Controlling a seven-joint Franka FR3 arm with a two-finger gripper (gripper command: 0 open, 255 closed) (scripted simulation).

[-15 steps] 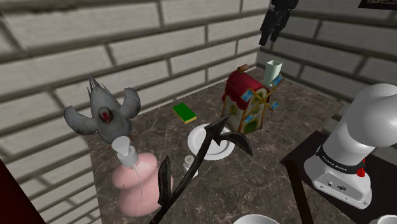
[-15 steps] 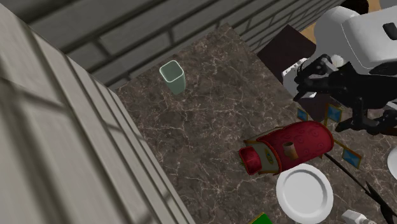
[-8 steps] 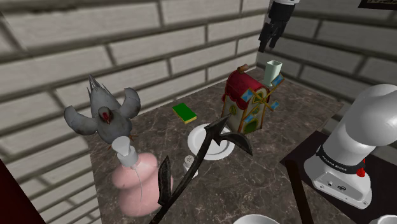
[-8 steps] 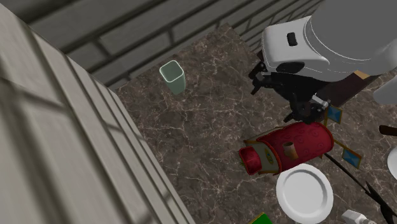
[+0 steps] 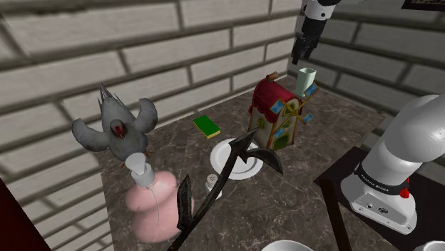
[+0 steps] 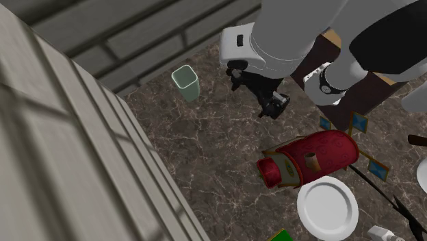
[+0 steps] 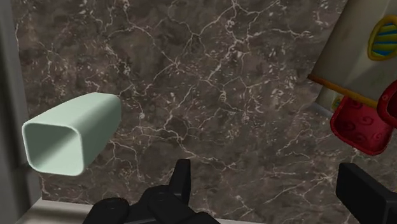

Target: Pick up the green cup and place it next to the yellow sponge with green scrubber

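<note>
Wrist view: claw (image 7: 273, 184) spread apart and empty, probably readied to straddle the pale green cup (image 7: 70, 133). The cup stands upright in the worktop (image 7: 210, 95) corner, offset from the claw. Sponge (image 5: 207, 126) lies well apart along the wall edge.

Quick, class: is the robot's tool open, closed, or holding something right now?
Tool: open and empty; the cup stands clear of it.
</note>
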